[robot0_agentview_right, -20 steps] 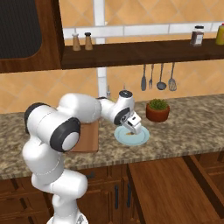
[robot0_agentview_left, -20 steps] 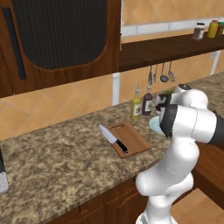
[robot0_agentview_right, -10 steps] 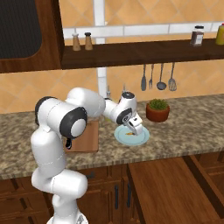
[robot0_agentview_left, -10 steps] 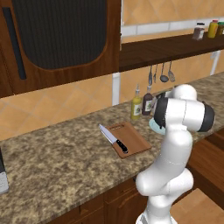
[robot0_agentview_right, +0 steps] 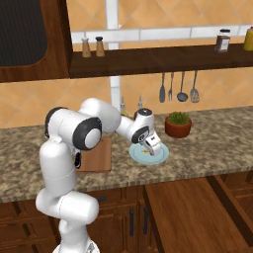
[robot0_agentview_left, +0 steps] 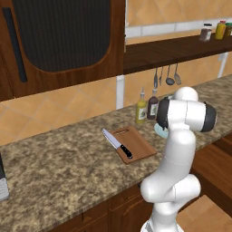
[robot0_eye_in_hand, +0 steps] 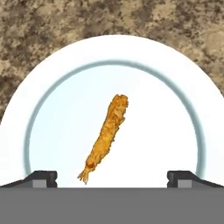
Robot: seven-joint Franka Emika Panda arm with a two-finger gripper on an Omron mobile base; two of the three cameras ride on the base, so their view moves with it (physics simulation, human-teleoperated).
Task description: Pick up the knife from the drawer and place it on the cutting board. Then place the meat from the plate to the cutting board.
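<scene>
meat [robot0_eye_in_hand: 106,135]: thin, rough orange-brown strip on plate [robot0_eye_in_hand: 52,74]
plate: round, smooth, pale
surface [robot0_eye_in_hand: 52,26]: speckled granite
hand [robot0_eye_in_hand: 111,177]: spread wide, poised above the meat

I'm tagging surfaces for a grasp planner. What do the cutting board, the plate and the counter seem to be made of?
Cutting board: looks like wood, matt reddish-brown with faint grain. Plate: smooth, pale blue-white with a darker ring, probably glazed ceramic, though plastic would look the same. Counter: speckled brown and tan mottling, likely polished granite or a stone-look laminate.
</scene>
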